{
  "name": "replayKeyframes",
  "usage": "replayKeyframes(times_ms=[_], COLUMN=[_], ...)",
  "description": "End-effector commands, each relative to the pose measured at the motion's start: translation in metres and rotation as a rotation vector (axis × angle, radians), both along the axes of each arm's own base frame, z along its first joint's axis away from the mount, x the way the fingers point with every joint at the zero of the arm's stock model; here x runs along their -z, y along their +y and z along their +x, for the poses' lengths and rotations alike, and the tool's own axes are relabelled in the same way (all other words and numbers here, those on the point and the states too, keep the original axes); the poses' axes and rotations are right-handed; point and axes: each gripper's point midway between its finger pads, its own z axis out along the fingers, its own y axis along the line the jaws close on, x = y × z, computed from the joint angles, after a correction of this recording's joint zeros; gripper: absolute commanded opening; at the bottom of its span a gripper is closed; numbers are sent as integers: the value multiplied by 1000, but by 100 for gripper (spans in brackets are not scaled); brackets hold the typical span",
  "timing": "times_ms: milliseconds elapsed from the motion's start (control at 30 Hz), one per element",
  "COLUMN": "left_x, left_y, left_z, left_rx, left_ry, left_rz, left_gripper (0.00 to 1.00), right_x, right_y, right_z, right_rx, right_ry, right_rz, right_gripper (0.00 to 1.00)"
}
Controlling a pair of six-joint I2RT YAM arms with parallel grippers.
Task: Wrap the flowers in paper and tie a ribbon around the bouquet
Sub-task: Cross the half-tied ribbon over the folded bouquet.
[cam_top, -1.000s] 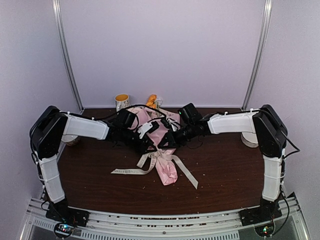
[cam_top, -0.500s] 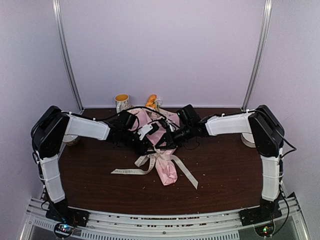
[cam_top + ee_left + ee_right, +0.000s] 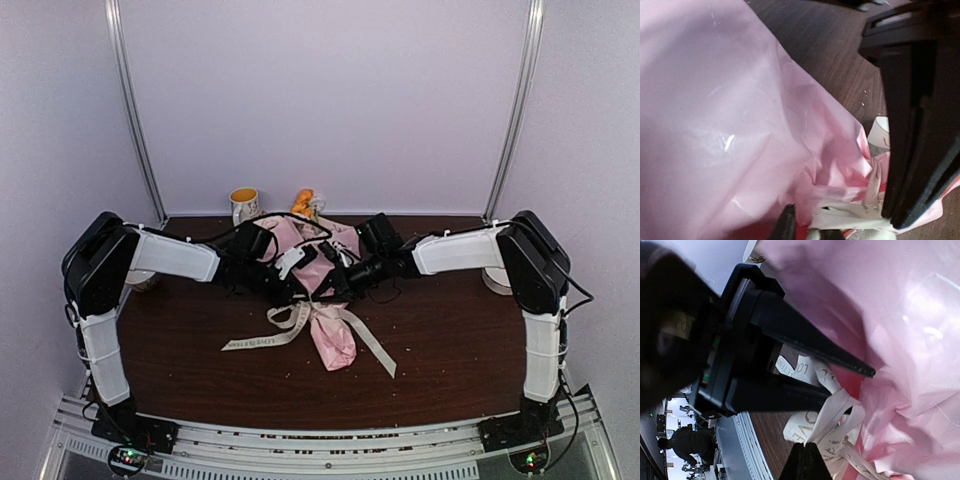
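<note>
Starting at the right gripper (image 3: pixel 802 460): jaws pinched fully shut into one point, tip parked right against the looped, knotted bit of the ribbon (image 3: pixel 816 426). Can't say for sure about any fabric actually caught in there. Over to the left gripper (image 3: pixel 300 270): jaws buried in crumpled pink, one dark finger down the right side and the other's tip poking up at the bottom of the left wrist view, nearly closed, but can't tell if gripping anything. Both grippers nose to nose, nearly touching, right over the cinched waist of the bouquet (image 3: pixel 335 338). Lying flat mid-worktop, that bouquet, wide end toward the far side, narrow twisted tail toward the near edge. Wrapped all round in the paper (image 3: pixel 715 125), thin, pale pink, wrinkly, bunched tight near the knot. Peeking out of the wide end, the flowers (image 3: pixel 304 201), only orange blooms clearly visible from above. Trailing from the waist, two loose ribbon tails: one out to the left with faint lettering, the other diagonally off to the right, both flat on the dark wooden worktop (image 3: pixel 450 340). Further back, at the far edge and just left of the orange blooms, a mug (image 3: pixel 243 204) with a yellow inside, standing upright, apart from the bouquet.
</note>
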Motion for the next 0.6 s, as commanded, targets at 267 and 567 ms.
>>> replayKeyframes(times_ms=[267,567], left_x=[-10,-13], left_y=[-6,-5], left_z=[-10,-9], left_rx=[41,31], left_ry=[-1,-4], left_rz=[-92,-94], left_gripper=[0,0], right_x=[-35,-12], right_y=[-16,-31], right_z=[9,39], right_rx=[37,172], right_ry=[-87,-66], right_rz=[7,-57], right_gripper=[20,13])
